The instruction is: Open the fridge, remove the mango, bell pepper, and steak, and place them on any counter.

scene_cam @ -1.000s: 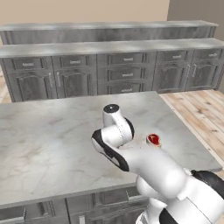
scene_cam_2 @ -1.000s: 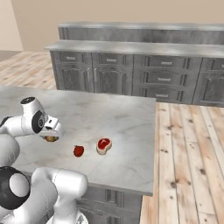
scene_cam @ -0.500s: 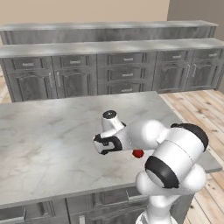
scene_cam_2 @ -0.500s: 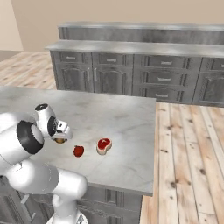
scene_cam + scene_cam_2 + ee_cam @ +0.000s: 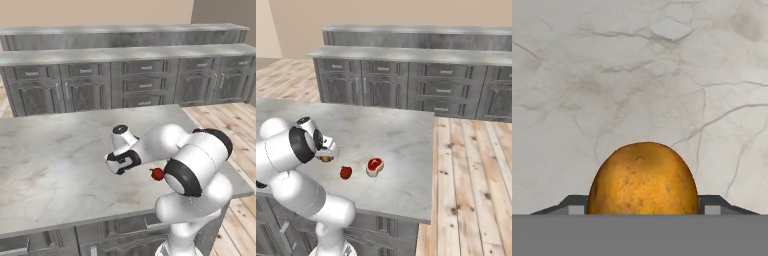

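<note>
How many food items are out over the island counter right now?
3: the mango between the jaws above the counter, the bell pepper and the steak lying side by side near its front edge. The arm could hide others.

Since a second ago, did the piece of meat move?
No. The steak lies in the same spot on the counter, just right of the red pepper, as before.

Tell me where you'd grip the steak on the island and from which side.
Probably straight from above, jaws across its short width. The steak lies flat on the counter, so no side lip is offered. The bell pepper sits apart on its left, so keep the fingers off that side. The gripper holds the mango now.
</note>
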Tool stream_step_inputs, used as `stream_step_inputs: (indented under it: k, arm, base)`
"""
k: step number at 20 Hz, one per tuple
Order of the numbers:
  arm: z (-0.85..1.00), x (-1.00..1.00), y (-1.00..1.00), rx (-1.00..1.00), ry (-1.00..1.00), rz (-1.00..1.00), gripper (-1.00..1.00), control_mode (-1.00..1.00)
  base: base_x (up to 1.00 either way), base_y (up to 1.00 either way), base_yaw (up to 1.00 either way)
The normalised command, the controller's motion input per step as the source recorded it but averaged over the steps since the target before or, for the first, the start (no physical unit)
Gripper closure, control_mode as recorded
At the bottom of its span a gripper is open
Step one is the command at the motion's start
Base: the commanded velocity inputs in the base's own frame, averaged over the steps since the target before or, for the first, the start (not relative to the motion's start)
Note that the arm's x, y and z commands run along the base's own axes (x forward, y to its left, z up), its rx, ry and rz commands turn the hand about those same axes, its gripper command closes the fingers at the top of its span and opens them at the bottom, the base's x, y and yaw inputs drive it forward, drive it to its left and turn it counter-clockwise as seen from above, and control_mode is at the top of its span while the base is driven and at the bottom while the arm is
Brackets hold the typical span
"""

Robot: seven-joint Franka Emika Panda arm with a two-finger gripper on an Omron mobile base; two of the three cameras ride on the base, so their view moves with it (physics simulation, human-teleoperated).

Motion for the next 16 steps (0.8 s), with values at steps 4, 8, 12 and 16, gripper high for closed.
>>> stream_step_inputs:
  k: [4,8,12,16]
  arm:
    - [0.1,-0.42,0.0,-0.02,-0.1,0.0,-1.0,-1.0]
    - [0.43,-0.42,0.0,0.0,-0.07,0.0,-1.0,-1.0]
    - [0.61,-0.46,0.0,0.0,-0.1,0.0,-1.0,-1.0]
    - [0.96,-0.81,-0.01,0.0,-0.19,0.0,-1.0,-1.0]
  base:
    - [0.0,0.0,0.0]
    - [0.0,0.0,0.0]
    - [0.0,0.0,0.0]
    - [0.0,0.0,0.0]
